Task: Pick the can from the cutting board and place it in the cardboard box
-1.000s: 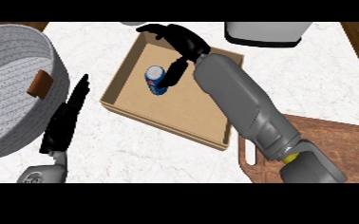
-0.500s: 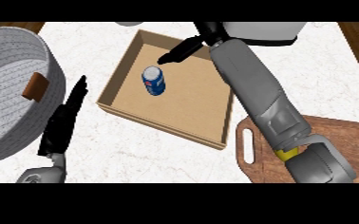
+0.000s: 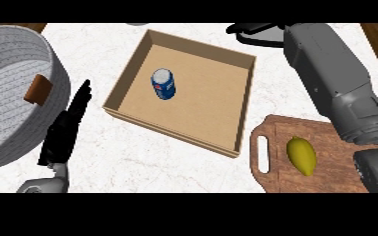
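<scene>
In the head view, the left hand (image 3: 66,130) rests at the lower left of the counter (image 3: 148,155), its black fingers straight and held together, touching nothing. Just to the right of this hand stands the cardboard box (image 3: 247,80), open at the top. The can (image 3: 163,83), blue with a white top, lies inside the box on its floor, nearer to the wall on the side of the left hand. On the other side of the left hand is a grey woven basket (image 3: 22,80) with a brown handle patch.

The right forearm (image 3: 332,80) comes in from the lower right and goes up beside the box. Only a small dark part of the right hand (image 3: 251,28) shows at the upper edge, beyond the far corner of the box; whether its fingers are spread or curled I cannot tell. Under this forearm lies the wooden cutting board (image 3: 277,130), and a yellow fruit (image 3: 301,155) lies on it.
</scene>
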Tool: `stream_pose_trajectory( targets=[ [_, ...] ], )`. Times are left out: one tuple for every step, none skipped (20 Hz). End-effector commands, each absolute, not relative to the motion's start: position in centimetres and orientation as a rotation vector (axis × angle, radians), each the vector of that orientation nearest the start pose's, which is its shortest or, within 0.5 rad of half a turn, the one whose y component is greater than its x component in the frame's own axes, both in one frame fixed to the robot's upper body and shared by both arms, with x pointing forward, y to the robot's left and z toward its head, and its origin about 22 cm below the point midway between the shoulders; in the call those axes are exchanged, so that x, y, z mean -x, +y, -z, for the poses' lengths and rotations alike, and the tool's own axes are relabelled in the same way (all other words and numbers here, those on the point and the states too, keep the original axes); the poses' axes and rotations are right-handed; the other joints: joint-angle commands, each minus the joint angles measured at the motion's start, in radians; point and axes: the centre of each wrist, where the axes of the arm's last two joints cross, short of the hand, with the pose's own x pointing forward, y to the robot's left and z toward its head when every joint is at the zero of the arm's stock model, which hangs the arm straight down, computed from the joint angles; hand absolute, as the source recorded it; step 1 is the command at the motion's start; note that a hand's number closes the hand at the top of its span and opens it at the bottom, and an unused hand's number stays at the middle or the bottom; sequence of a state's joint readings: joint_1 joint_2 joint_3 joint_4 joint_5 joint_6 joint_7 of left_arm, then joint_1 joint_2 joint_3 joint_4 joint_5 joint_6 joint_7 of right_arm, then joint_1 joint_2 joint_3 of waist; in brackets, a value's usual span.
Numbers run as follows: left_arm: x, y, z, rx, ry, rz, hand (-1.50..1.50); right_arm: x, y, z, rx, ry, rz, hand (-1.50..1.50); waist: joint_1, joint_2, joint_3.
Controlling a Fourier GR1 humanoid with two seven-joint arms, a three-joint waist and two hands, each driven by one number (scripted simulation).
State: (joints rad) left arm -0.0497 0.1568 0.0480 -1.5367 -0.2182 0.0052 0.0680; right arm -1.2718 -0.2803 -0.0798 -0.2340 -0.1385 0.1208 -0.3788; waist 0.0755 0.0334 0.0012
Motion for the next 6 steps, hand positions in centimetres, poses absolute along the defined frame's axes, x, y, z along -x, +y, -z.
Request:
stream_pose_trajectory(
  targets=[
    [-26.0,26.1,-1.6,-0.329,-1.507,0.241,0.00,-47.4,-25.6,-15.3,-0.108,-1.822,-0.246,-1.50,-0.001,0.006,0.001],
    [-25.4,25.9,-1.2,-0.324,-1.502,0.250,0.00,-47.7,-26.4,-17.3,-0.076,-1.843,-0.261,-1.50,0.018,0.011,0.001],
    [-26.4,27.6,-2.1,-0.347,-1.508,0.257,0.00,-47.5,-27.9,-18.3,-0.102,-1.859,-0.255,-1.50,0.009,0.011,0.001],
    [-25.3,26.9,-2.0,-0.319,-1.497,0.248,0.00,-47.1,-29.4,-17.3,-0.081,-1.852,-0.281,-1.50,0.021,0.010,0.002],
    [-26.0,26.9,-2.6,-0.331,-1.511,0.263,0.00,-46.8,-30.5,-17.3,-0.106,-1.863,-0.292,-1.50,0.017,0.013,0.003],
    [-26.0,27.2,-2.3,-0.345,-1.520,0.265,0.00,-46.9,-30.2,-17.1,-0.093,-1.868,-0.303,-1.50,0.021,0.013,0.002]
  ],
)
